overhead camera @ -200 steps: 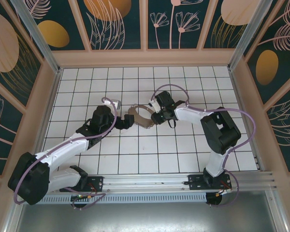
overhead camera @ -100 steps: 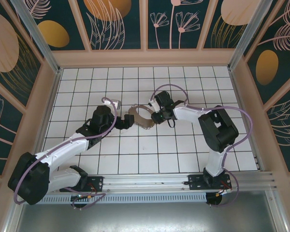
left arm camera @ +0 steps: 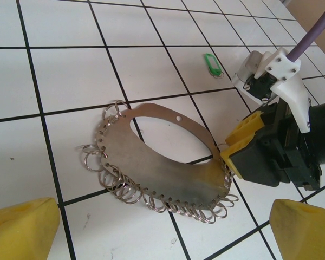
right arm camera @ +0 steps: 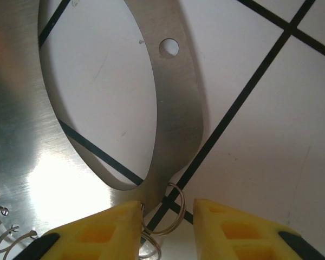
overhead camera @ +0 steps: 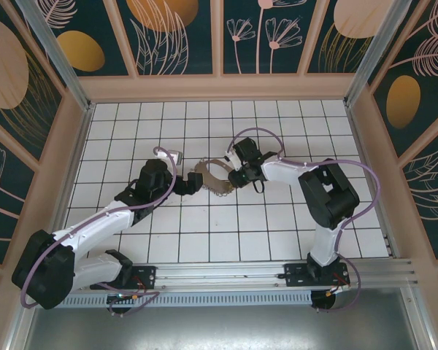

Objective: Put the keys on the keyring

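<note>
Left wrist: keyring (left arm camera: 162, 162) on tiles (left arm camera: 70, 70), green key (left arm camera: 212, 60) apart.
Left gripper (left arm camera: 165, 205) gapes wide; right gripper (right arm camera: 167, 208) slightly parted astride a ring (right arm camera: 180, 192).

A white tiled floor with black grid lines (overhead camera: 131, 124) is lying evenly lit. Dark teal wall panels with orange ovals and plant outlines (overhead camera: 175, 36) are enclosing it inside a pale wooden frame (overhead camera: 219, 87).

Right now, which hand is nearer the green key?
Right. The right hand is at the keyring's edge, on the green key's side; left hand sits across the keyring, farther off.
</note>
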Action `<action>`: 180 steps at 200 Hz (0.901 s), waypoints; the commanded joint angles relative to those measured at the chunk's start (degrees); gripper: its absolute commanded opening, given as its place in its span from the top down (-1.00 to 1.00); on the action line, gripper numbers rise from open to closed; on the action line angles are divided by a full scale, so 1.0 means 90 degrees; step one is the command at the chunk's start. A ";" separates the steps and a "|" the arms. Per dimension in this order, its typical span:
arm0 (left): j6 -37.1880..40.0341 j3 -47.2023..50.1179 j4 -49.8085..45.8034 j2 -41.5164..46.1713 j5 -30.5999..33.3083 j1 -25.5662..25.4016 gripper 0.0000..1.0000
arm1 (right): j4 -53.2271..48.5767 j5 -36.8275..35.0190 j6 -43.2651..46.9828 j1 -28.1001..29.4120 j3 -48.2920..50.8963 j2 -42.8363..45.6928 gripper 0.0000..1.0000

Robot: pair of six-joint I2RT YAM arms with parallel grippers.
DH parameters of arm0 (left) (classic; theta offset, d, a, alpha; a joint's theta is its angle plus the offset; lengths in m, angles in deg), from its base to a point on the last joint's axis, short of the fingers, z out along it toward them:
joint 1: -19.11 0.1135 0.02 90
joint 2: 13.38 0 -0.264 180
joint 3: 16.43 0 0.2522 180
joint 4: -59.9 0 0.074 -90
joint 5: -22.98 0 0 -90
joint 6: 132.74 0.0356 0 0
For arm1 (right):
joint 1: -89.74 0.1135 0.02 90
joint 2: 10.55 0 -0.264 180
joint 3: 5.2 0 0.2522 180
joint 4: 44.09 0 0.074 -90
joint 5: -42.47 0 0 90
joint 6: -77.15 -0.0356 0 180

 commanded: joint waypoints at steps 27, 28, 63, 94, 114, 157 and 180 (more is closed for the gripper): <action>0.0075 0.0020 0.0033 0.0107 -0.0013 -0.0026 -0.98 | -0.0308 0.0136 -0.0262 -0.0054 0.0207 0.0383 0.38; 0.0078 0.0016 0.0033 0.0107 -0.0016 -0.0025 -0.98 | -0.0305 0.0138 -0.0265 -0.0069 0.0210 0.0381 0.38; 0.0091 0.0032 -0.0034 0.0215 0.0021 -0.0022 -0.97 | -0.0315 0.0247 -0.0353 -0.0164 0.0314 0.0480 0.40; 0.0071 0.0079 0.0011 0.0225 0.0005 -0.0018 -0.97 | -0.0260 0.0398 -0.0456 -0.0210 0.0472 0.0670 0.40; 0.0069 0.0084 0.0023 0.0224 -0.0007 -0.0019 -0.98 | -0.0226 0.0550 -0.0467 -0.0261 0.0561 0.0726 0.40; 0.0066 0.0087 0.0003 0.0302 0.0001 -0.0018 -0.98 | -0.0196 0.0542 -0.0473 -0.0270 0.0654 0.0687 0.40; 0.0059 0.0099 -0.0006 0.0325 -0.0009 -0.0015 -0.98 | -0.0174 0.0570 -0.0483 -0.0265 0.0574 0.0735 0.40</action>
